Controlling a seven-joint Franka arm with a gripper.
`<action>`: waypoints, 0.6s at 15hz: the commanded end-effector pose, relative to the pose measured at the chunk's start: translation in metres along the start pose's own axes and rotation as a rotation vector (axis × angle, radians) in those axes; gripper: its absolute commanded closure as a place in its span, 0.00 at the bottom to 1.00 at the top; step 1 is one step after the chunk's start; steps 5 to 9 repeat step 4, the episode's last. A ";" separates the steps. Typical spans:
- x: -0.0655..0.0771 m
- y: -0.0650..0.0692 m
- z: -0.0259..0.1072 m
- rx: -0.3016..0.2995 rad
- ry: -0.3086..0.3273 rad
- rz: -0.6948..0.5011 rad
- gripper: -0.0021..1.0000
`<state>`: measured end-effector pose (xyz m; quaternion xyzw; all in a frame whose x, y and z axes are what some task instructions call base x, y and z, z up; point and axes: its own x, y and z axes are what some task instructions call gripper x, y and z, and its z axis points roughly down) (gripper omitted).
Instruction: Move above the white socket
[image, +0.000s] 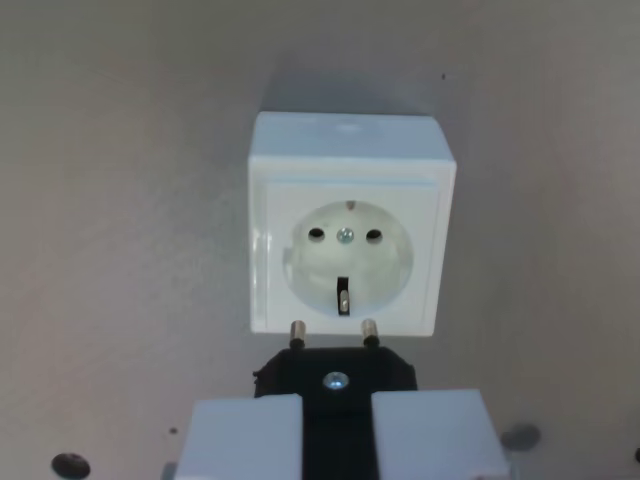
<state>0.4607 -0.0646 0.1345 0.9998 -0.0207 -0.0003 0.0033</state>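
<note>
A white socket (348, 228) sits on the grey surface in the middle of the wrist view, its round recess with two holes and a centre screw facing the camera. My gripper (337, 425) is at the bottom of the view, its two light fingers (245, 437) shut on a black plug (335, 375). The plug's two metal pins (297, 331) point up the picture and overlap the socket's lower edge. The plug's lower part is hidden between the fingers.
The grey surface (120, 200) surrounds the socket on all sides. Dark round holes (70, 464) show in it at the bottom left and bottom right (520, 437).
</note>
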 end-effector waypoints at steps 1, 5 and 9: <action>-0.005 0.005 0.014 -0.059 0.110 0.011 1.00; -0.005 0.007 0.021 -0.061 0.108 0.007 1.00; -0.005 0.007 0.021 -0.061 0.108 0.007 1.00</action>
